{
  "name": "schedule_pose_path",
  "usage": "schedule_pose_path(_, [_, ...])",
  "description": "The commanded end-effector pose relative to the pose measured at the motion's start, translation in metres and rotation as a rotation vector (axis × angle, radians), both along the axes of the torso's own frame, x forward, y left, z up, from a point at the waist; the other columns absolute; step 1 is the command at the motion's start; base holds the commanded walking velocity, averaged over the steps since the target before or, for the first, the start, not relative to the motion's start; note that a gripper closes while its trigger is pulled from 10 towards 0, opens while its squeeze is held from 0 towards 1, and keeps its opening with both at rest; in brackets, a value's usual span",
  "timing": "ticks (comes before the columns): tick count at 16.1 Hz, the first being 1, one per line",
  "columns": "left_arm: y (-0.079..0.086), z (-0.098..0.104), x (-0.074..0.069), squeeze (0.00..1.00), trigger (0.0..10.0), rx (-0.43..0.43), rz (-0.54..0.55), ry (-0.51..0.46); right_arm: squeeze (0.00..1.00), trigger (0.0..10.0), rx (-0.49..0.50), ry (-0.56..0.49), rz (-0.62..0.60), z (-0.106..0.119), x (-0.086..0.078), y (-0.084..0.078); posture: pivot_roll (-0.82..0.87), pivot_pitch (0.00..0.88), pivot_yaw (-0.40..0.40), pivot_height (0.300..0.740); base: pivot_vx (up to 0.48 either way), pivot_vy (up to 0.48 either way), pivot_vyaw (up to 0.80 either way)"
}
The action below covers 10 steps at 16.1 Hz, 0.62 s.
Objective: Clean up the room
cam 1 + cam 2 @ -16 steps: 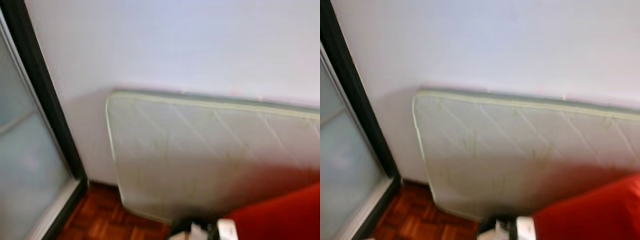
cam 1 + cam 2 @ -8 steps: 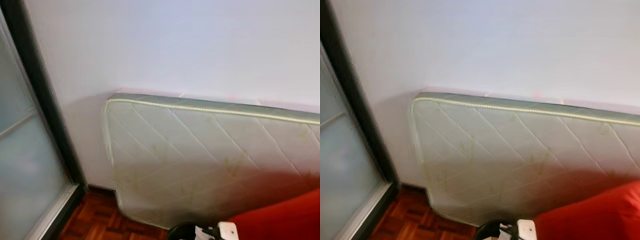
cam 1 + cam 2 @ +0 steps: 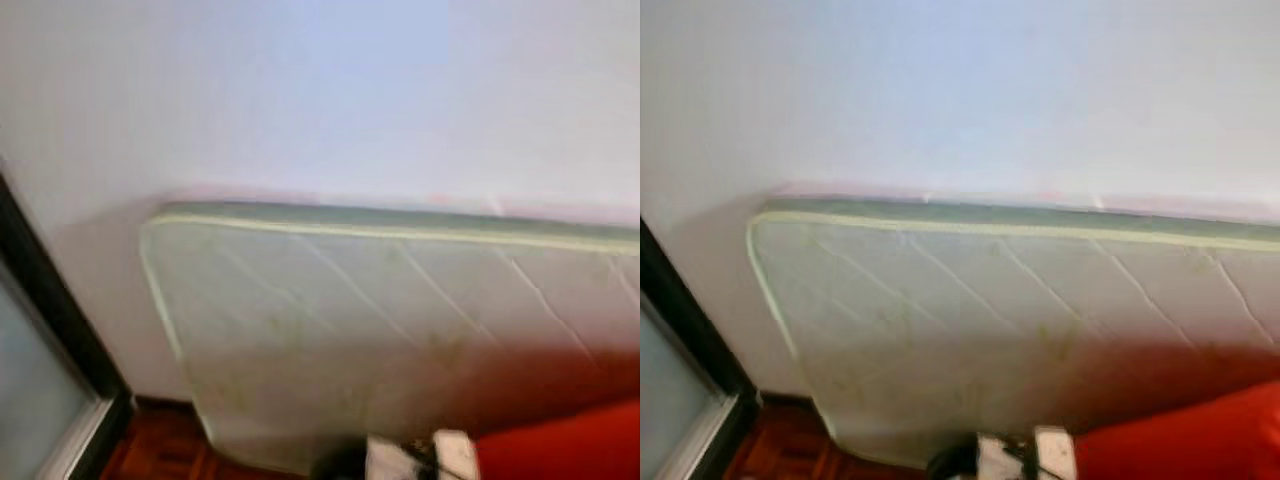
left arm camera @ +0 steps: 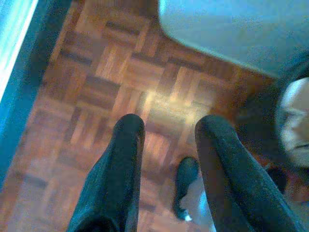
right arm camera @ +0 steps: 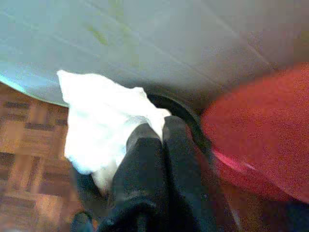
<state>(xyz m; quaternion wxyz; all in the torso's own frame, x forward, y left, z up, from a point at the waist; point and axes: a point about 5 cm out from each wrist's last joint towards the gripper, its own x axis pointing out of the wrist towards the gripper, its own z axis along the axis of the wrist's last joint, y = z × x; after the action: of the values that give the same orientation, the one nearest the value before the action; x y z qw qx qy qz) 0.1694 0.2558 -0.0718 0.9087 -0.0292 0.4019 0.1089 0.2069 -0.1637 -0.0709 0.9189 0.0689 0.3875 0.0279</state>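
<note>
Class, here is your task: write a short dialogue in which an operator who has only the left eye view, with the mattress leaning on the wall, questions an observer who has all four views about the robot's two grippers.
Operator: I mostly see mattress and wall. Is the right gripper holding anything?
Observer: Yes. In the right wrist view the right gripper is shut on a crumpled white wad.
Operator: And the left gripper?
Observer: In the left wrist view the left gripper is open, with nothing between its fingers, over the parquet floor.
</note>
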Motion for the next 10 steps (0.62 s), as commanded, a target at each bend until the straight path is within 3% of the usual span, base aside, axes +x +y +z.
schedule_pose_path(1, [0.0041, -0.0044, -0.0126, 0.00, 10.0, 0.013, -0.007, 0.043, 0.00, 10.0, 0.011, -0.009, 0.014, 0.0016, 0.0033, 0.0050, 0.07, 0.018, -0.020, 0.740, 0.000, 0.000, 0.00])
schedule_pose_path(10, [0.0038, -0.0048, -0.0132, 0.00, 10.0, 0.012, -0.007, 0.046, 0.00, 10.0, 0.004, -0.014, 0.033, 0.0019, 0.0040, 0.0095, 0.08, 0.026, -0.021, 0.740, 0.000, 0.000, 0.00])
